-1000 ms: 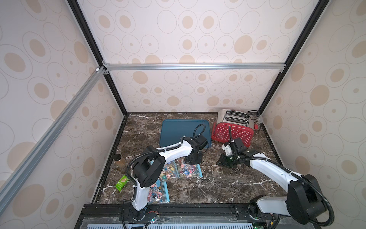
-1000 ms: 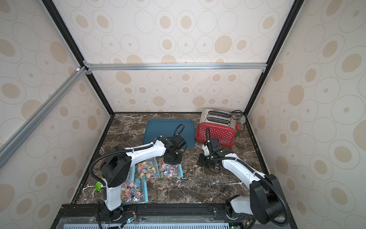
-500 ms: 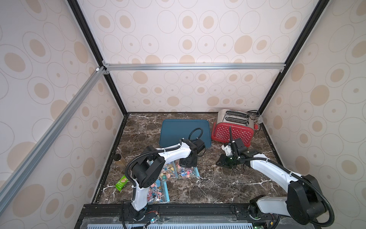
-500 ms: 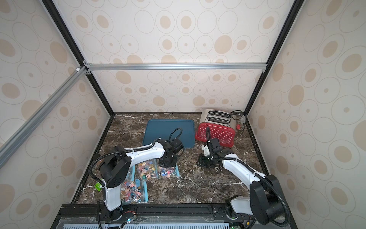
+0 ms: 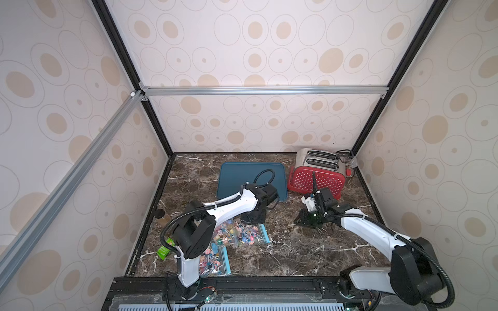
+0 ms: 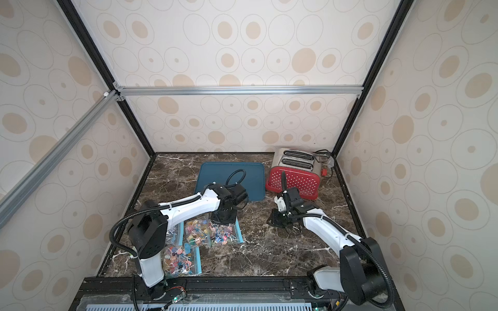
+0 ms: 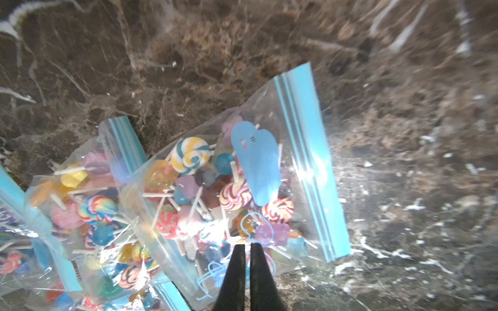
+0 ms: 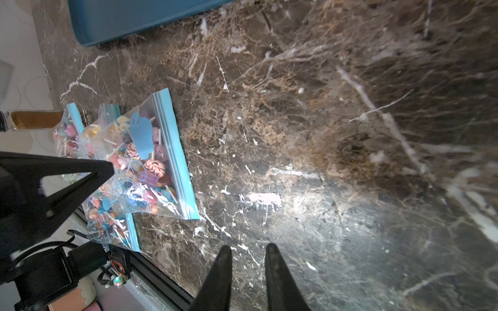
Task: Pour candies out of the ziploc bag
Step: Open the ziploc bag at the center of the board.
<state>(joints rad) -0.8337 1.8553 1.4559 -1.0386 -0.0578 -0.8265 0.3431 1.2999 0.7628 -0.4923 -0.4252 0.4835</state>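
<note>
The ziploc bag (image 5: pixel 252 235) (image 6: pixel 225 234) lies on the dark marble table, clear with a light-blue zip strip (image 7: pixel 307 161). The candies (image 7: pixel 190 154), tiny multicoloured lollipops on white sticks, fill it. My left gripper (image 7: pixel 247 244) (image 5: pixel 252 219) points down at the bag's end opposite the zip. Its fingers are almost together, above the bag with nothing between them. My right gripper (image 8: pixel 248 249) (image 5: pixel 297 221) hovers low over bare marble to the right of the bag, slightly open with nothing between its fingers. The right wrist view shows the bag (image 8: pixel 145 161) off to the side.
Two more candy-filled zip bags (image 5: pixel 222 238) (image 5: pixel 213 262) lie left of and nearer than the one under my left gripper, partly under the left arm. A blue tray (image 5: pixel 237 175) and a red toaster (image 5: pixel 315 180) stand at the back. A small green packet (image 5: pixel 165 250) lies by the left wall.
My left gripper has come up and a little toward the left and near side, and the bag has shifted slightly left with it. The right arm has barely moved.
</note>
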